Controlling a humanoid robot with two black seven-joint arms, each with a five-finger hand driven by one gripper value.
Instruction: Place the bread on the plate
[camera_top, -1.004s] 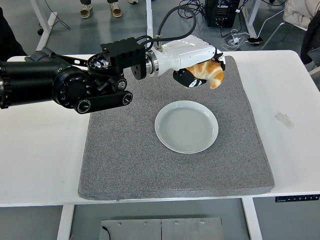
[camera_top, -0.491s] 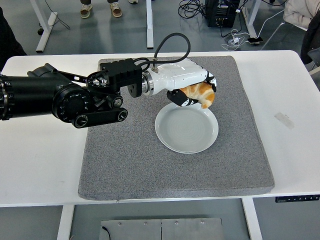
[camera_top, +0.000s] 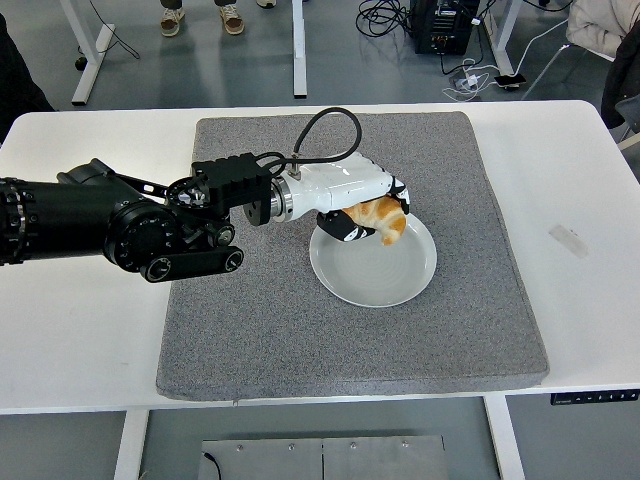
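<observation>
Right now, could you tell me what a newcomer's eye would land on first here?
Probably the golden bread, gripped in the white left robot hand over the far rim of the pale plate. Next comes the grey mat covering the middle of the white table.

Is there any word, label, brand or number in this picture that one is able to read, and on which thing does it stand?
None can be read.
The pale strip on the table shows no legible print.
The left robot hand, bread and plate carry no text.
</observation>
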